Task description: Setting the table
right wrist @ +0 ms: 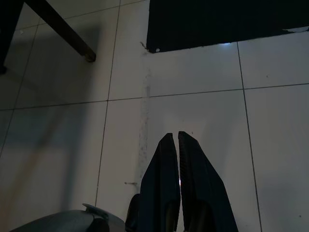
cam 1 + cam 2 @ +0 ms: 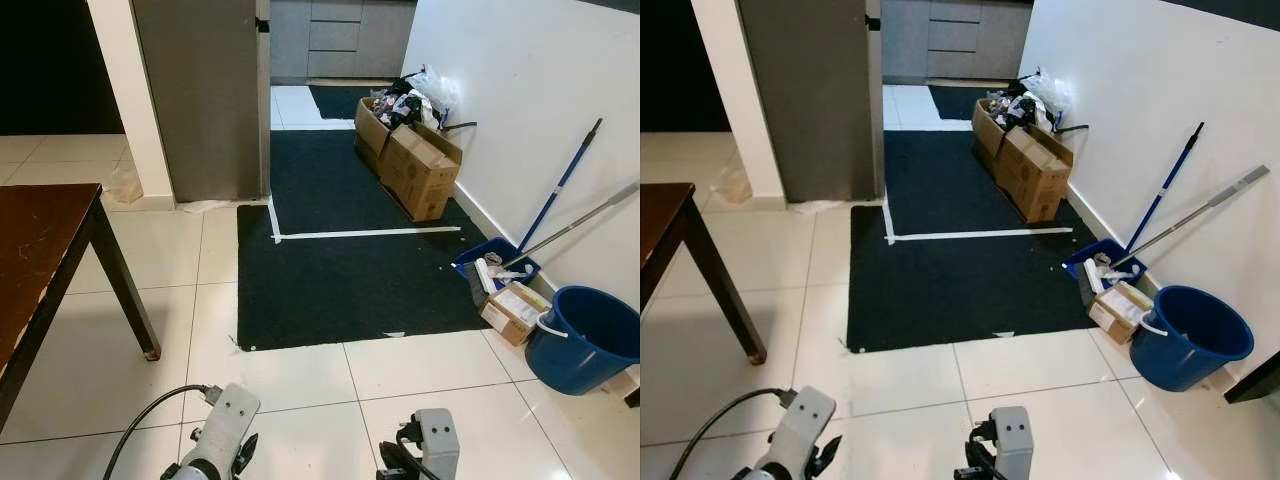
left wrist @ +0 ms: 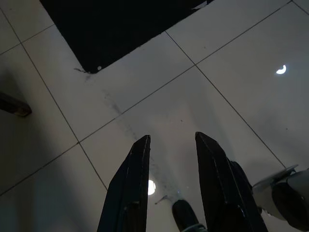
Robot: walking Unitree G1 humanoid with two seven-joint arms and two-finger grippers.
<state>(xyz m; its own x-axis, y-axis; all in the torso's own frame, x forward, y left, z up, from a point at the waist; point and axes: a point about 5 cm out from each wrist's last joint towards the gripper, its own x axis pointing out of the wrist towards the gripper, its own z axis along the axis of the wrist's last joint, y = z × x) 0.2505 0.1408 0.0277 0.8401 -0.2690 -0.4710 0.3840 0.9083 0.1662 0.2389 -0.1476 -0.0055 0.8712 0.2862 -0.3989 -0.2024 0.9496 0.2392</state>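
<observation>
Showing dark wood table (image 2: 40, 235) (worn top, slanted leg) on white tiles.

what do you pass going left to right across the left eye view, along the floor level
dark wooden table → black mat → cardboard boxes → blue dustpan → blue bucket
</observation>
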